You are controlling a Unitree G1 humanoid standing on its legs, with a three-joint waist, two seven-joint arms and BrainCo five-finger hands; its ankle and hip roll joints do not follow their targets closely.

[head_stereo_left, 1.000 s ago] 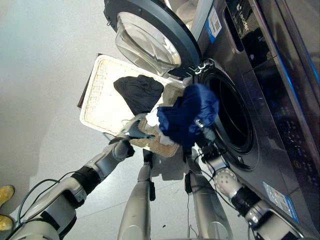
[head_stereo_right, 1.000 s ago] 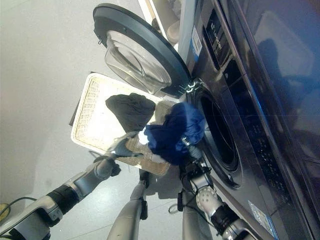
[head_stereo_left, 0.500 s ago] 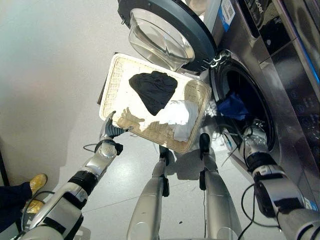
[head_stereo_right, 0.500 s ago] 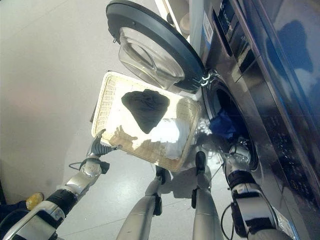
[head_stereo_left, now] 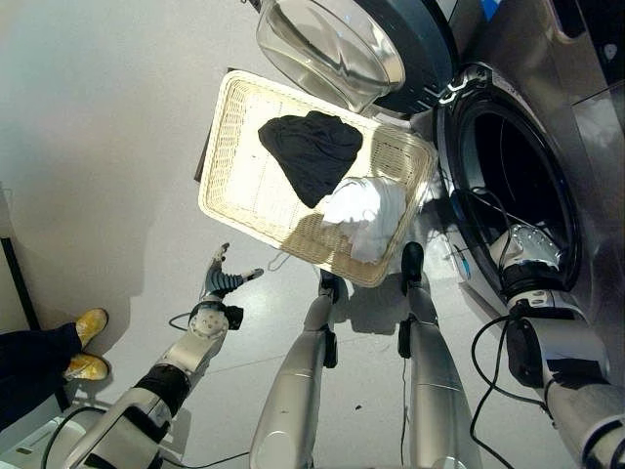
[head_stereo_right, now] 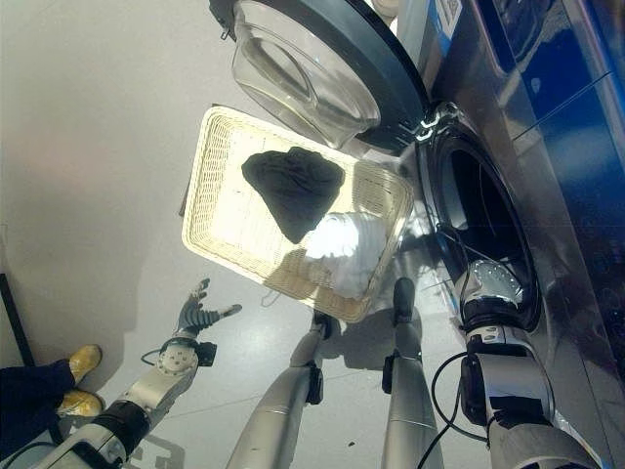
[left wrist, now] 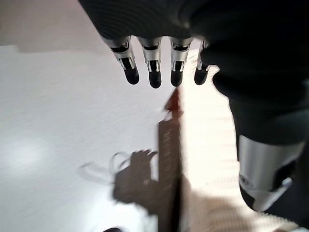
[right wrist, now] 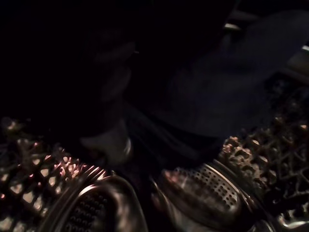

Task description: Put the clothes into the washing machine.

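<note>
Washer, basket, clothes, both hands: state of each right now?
Washing machine door: swung open.
Drum: open, right arm reaching inside.
Basket: on the floor, holding two garments.
Black garment: crumpled in the basket.
White garment: bunched at the basket's edge.
Blue garment: inside the drum.
Left hand: open, empty.
Right hand: hidden in the drum.

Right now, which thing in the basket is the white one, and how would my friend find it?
Start at the washer with its round door open. Just beside it on the floor lies a pale woven basket holding two garments. The white cloth is the crumpled one in the corner nearest the washer's opening, beside the black cloth; it is the bright one.
</note>
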